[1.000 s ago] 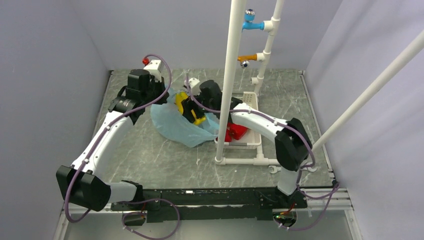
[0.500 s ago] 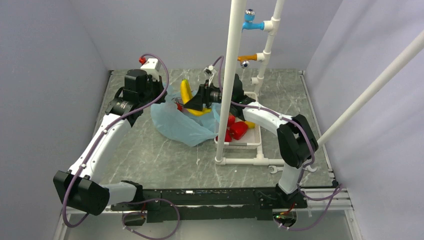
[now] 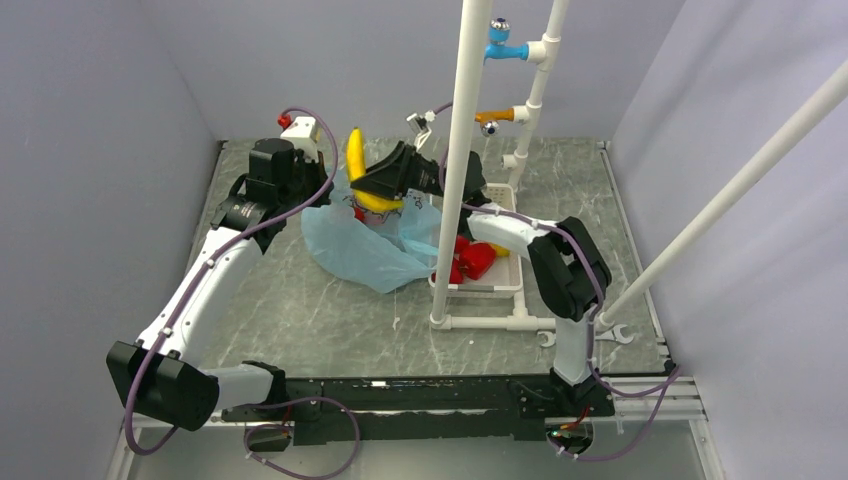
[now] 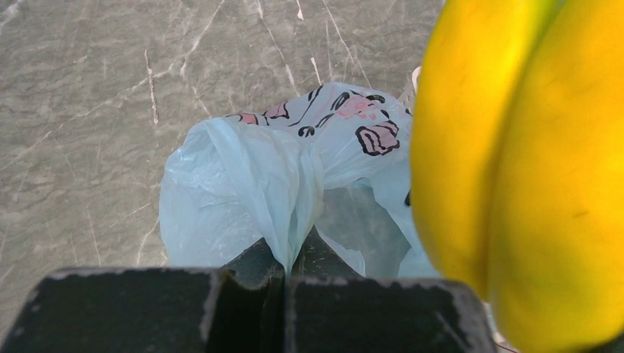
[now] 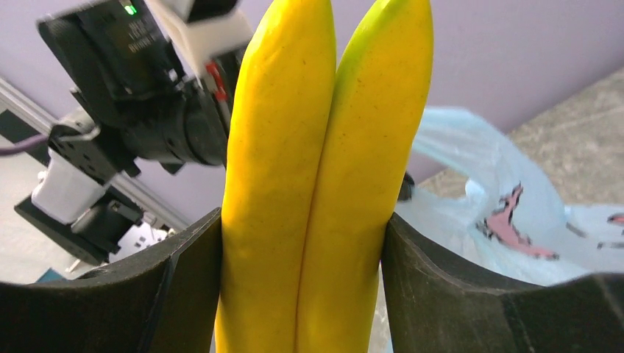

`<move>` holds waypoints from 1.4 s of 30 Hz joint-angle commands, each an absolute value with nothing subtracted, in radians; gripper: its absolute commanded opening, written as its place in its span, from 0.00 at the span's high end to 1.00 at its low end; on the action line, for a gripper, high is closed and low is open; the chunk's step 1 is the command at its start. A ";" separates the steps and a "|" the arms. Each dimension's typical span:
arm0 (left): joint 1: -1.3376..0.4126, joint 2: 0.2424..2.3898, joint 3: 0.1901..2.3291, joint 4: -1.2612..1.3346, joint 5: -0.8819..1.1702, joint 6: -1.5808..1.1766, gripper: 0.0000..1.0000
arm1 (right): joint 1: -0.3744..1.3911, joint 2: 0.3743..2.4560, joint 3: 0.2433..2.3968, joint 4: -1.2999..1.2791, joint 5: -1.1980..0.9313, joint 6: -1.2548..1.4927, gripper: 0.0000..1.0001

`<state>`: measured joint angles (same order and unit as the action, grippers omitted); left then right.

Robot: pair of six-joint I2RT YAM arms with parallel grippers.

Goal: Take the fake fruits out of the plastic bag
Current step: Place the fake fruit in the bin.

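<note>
On the grey marble table [image 3: 300, 310], the left gripper [image 4: 285, 273] pinches the blue bag [image 4: 243, 184]; the right gripper [image 5: 302, 257] clamps two bananas [image 5: 324, 132] above it.

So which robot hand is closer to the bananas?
Right. The right gripper is clamped around the bananas; the left gripper pinches the plastic bag just beside them.

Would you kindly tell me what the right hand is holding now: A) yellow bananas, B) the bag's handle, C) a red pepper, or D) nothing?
A: the right hand is shut on the bananas, while the left hand pinches the bag.
</note>
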<state>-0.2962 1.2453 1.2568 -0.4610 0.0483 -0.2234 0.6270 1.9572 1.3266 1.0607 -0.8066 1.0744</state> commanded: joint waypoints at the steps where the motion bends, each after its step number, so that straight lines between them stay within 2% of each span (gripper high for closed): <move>1: -0.300 1.231 1.267 -0.434 0.028 -0.219 1.00 | 0.615 1.875 1.416 1.030 -0.760 1.008 0.95; 4: -0.300 1.224 1.266 -0.432 0.024 -0.219 1.00 | 0.594 1.774 1.357 0.845 -0.713 0.853 0.95; 10: -0.300 1.225 1.271 -0.438 0.017 -0.221 1.00 | 0.581 1.503 1.203 0.402 -0.451 0.506 0.99; 16: -0.300 1.225 1.272 -0.440 0.015 -0.220 1.00 | 0.515 1.272 1.020 0.131 -0.103 0.373 1.00; 20: -0.298 1.234 1.273 -0.437 0.020 -0.222 1.00 | 0.448 1.175 0.913 0.016 0.054 0.329 1.00; 25: -0.298 1.246 1.277 -0.438 0.026 -0.226 1.00 | 0.428 1.247 0.922 -0.151 0.099 0.322 1.00; 38: -0.298 1.232 1.265 -0.428 0.025 -0.227 1.00 | 0.431 1.524 1.096 -0.288 0.128 0.344 1.00; 40: -0.298 1.242 1.281 -0.447 0.024 -0.226 1.00 | 0.430 1.551 1.107 -0.302 0.163 0.337 0.94; 42: -0.298 1.236 1.280 -0.444 0.025 -0.224 1.00 | 0.431 1.574 1.118 -0.310 0.179 0.322 0.78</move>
<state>-0.2962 1.2465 1.2568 -0.4614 0.0280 -0.2245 0.4271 1.5406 1.0653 -0.2798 0.1200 0.3466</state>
